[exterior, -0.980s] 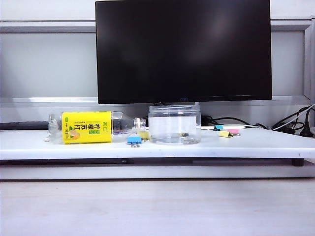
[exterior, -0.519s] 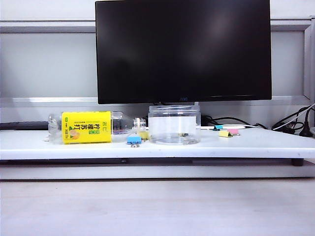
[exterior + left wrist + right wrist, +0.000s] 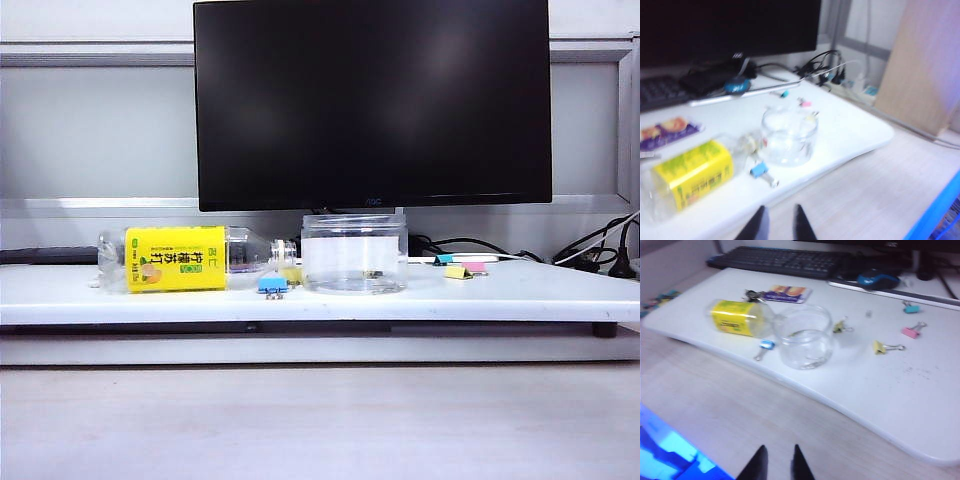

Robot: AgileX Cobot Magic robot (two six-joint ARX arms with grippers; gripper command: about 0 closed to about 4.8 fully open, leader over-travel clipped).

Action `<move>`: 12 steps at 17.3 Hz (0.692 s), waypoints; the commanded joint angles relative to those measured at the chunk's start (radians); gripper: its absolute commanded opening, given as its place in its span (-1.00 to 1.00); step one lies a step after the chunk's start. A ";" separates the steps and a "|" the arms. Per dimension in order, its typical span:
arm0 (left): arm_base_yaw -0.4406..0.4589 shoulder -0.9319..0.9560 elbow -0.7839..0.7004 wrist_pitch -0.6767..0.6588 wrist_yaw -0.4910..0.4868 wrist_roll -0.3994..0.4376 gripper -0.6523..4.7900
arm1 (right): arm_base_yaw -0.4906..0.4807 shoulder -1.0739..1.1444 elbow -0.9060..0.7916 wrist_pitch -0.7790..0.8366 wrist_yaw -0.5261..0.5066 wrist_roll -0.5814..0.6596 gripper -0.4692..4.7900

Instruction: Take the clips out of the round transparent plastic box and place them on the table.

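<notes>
The round transparent plastic box (image 3: 354, 253) (image 3: 789, 136) (image 3: 805, 337) stands upright on the white table (image 3: 520, 295) (image 3: 920, 405). I make out no clip plainly inside it. Clips lie loose on the table: a yellow one (image 3: 840, 327) beside the box, and farther off another yellow (image 3: 880, 347) (image 3: 458, 271), a pink (image 3: 911, 332) (image 3: 476, 266) and a teal (image 3: 911, 308) (image 3: 443, 259). My left gripper (image 3: 781, 210) and right gripper (image 3: 778, 449) both hover open and empty over the wood-grain surface, short of the table's front edge. Neither shows in the exterior view.
A yellow-labelled bottle (image 3: 175, 259) (image 3: 735, 317) lies on its side next to the box, with a lone blue clip (image 3: 271, 285) (image 3: 766, 345) at its mouth. Behind stand a monitor (image 3: 372, 100), keyboard (image 3: 780, 260), mouse (image 3: 877, 277) and cables (image 3: 600, 255). A blue bin (image 3: 670, 450) sits below.
</notes>
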 commanded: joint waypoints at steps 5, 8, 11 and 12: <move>0.001 0.001 -0.141 0.113 -0.081 -0.049 -0.47 | 0.001 0.003 -0.249 0.317 0.006 0.013 -0.55; 0.001 0.001 -0.213 0.146 -0.081 -0.053 -0.47 | 0.001 0.002 -0.350 0.467 0.007 0.121 -0.55; 0.001 0.001 -0.257 0.157 -0.076 -0.053 -0.47 | 0.001 0.000 -0.413 0.596 0.007 0.129 -0.55; 0.001 0.001 -0.268 0.161 -0.070 -0.051 -0.51 | 0.001 0.000 -0.431 0.636 0.007 0.128 -0.55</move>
